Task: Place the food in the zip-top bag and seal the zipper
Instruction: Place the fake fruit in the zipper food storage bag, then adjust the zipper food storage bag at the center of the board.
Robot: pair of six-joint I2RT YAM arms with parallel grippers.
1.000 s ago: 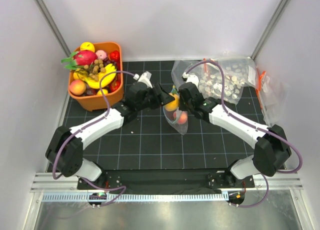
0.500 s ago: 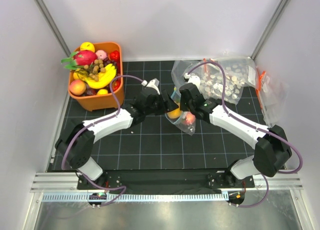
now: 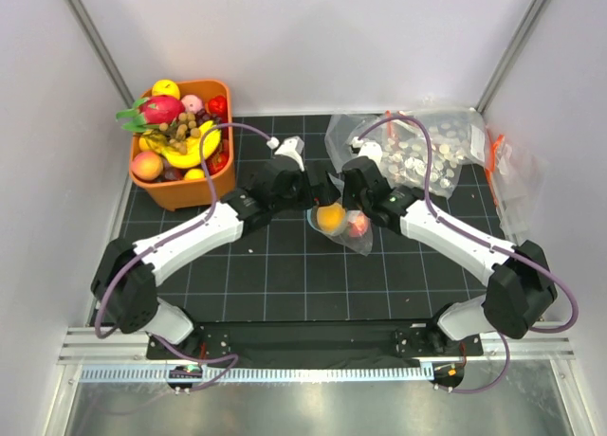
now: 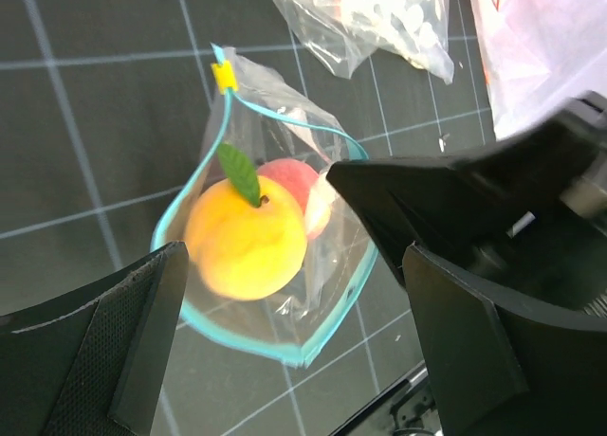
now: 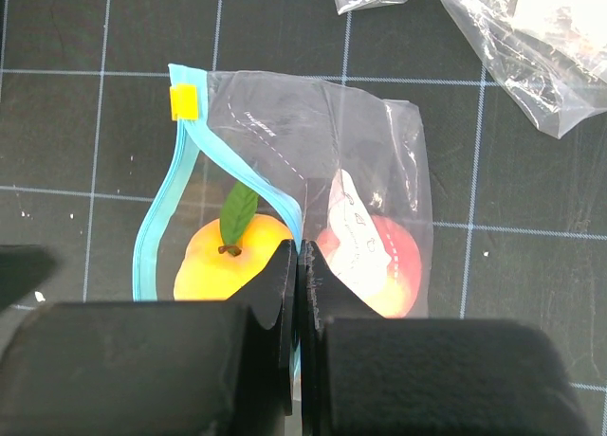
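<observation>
A black mat [image 3: 285,284] ruled with a white grid covers the table between the white walls. At its far left corner stands an orange basket [image 3: 180,195] heaped with toy fruit. Across the far right lie bigger clear bags [image 3: 446,147] speckled with white pieces, one spilling off the mat's right edge. Near the middle lies the small zip-top bag [image 5: 285,123], its teal-edged mouth to the left. A few white specks [image 5: 38,295] dot the mat around it. Along the near edge runs a metal rail [image 3: 313,346].

Inside the clear bag [image 5: 313,123] sit orange fruit [image 5: 228,261] and peach [image 5: 394,265]; teal zipper [image 5: 152,237] gapes.
</observation>
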